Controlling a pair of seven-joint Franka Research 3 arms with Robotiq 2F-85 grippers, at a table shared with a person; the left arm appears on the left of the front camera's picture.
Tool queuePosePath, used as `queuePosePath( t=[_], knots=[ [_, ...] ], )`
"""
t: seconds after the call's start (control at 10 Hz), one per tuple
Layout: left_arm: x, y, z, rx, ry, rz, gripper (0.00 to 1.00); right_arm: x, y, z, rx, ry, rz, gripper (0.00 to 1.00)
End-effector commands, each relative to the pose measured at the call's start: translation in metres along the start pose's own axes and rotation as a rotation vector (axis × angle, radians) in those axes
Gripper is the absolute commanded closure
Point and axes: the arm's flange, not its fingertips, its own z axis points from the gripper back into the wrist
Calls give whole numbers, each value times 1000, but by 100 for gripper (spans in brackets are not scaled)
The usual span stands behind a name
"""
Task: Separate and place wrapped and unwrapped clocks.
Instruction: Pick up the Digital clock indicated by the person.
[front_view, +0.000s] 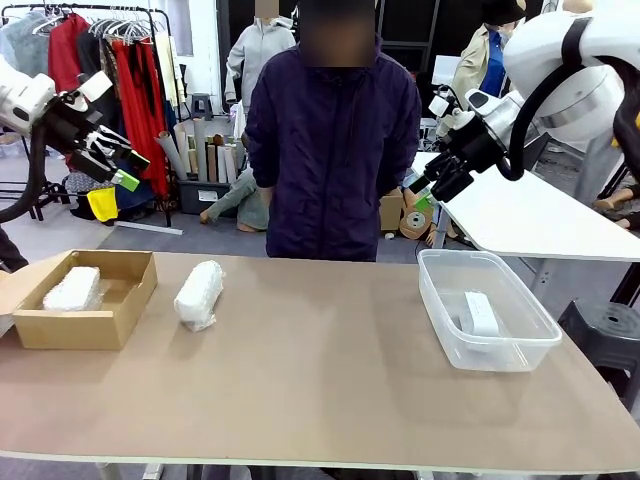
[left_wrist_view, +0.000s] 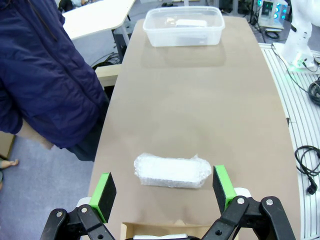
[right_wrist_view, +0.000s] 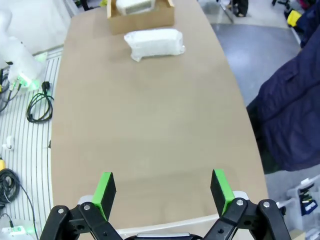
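One wrapped clock (front_view: 199, 294), a lumpy white padded bundle, lies on the brown table just right of the cardboard box (front_view: 130, 310); it also shows as a bundle (left_wrist_view: 172, 170) and a bundle (right_wrist_view: 154, 43). A second wrapped bundle (front_view: 72, 289) rests inside that box, seen too as a bundle (right_wrist_view: 132, 6). The smooth white unwrapped clock (front_view: 479, 312) lies in the clear plastic tub (front_view: 440, 300), and again as a block (left_wrist_view: 187, 23). My left gripper (front_view: 118, 168) hangs open high above the table's left end. My right gripper (front_view: 428, 186) is open, raised above the tub's far side.
A person in a dark purple jacket (front_view: 333, 140) stands at the far edge, hands out of sight. A white side table (front_view: 540, 215) sits behind the tub. Cables (right_wrist_view: 37, 106) lie on the ribbed white platform beside the table. The table's middle (front_view: 320, 350) is bare.
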Motion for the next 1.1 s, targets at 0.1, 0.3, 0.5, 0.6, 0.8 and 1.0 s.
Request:
queuePosePath(
  t=[0.1, 0.3, 0.5, 0.6, 0.8, 1.0],
  knots=[
    [0, -5, 0, -2, -3, -13, 0, 1, -3, 2, 2, -3, 3, 0],
    [0, -5, 0, -2, -3, -13, 0, 1, -3, 2, 2, -3, 3, 0],
    [0, -5, 0, -2, -3, -13, 0, 1, -3, 2, 2, -3, 3, 0],
    [0, -5, 0, -2, -3, -13, 0, 1, -3, 2, 2, -3, 3, 0],
    [0, -5, 0, -2, -3, -13, 0, -2, -1, 1, 0, 0, -3, 0],
    [0, -5, 0, -2, -3, -13, 0, -2, -1, 1, 0, 0, -3, 0]
  ],
)
